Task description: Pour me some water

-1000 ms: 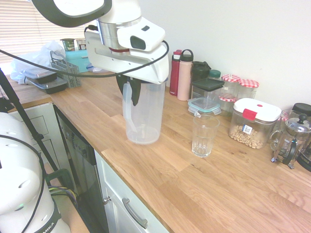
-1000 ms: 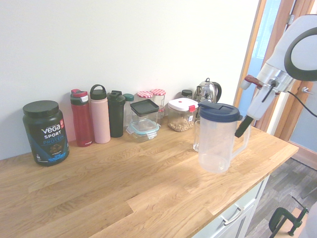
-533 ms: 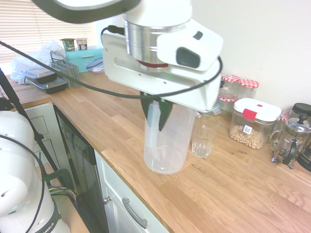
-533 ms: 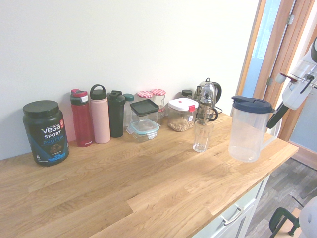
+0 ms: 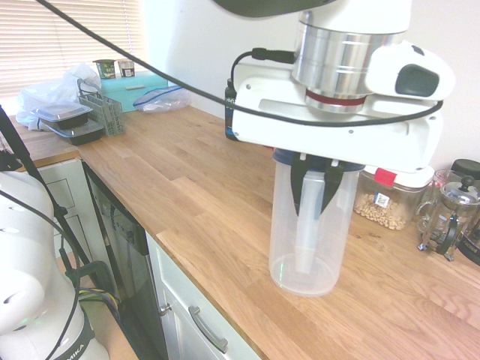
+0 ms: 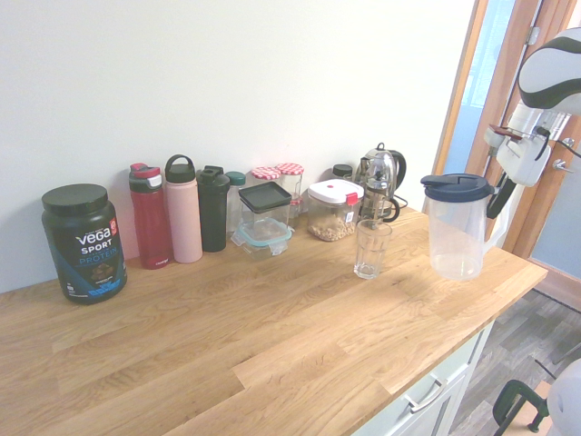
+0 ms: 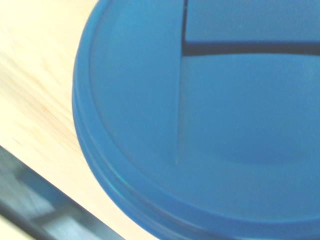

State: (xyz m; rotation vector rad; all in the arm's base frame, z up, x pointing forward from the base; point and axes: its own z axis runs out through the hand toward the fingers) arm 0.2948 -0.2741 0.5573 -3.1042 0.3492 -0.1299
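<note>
A clear plastic pitcher (image 5: 311, 225) with a dark blue lid (image 7: 200, 125) stands upright at or just above the wooden counter (image 6: 272, 336), near its right end in the second exterior view. My gripper (image 5: 313, 180) comes down from above and is shut on the pitcher's handle, also seen as gripper (image 6: 499, 195) behind the pitcher (image 6: 457, 234). An empty drinking glass (image 6: 371, 247) stands on the counter to the pitcher's left, apart from it. In the first exterior view the glass is hidden behind the pitcher. No water shows in any view.
Along the wall stand a black protein tub (image 6: 83, 243), red, pink and black bottles (image 6: 183, 211), a lidded glass box (image 6: 265, 216), a nut container (image 5: 390, 199), a kettle (image 6: 379, 173) and a French press (image 5: 450, 214). The counter's front edge (image 5: 195, 262) is close to the pitcher.
The arm has carried the pitcher along the counter, from in front of the glass to its right, near the counter's end. The grip has stayed shut.
</note>
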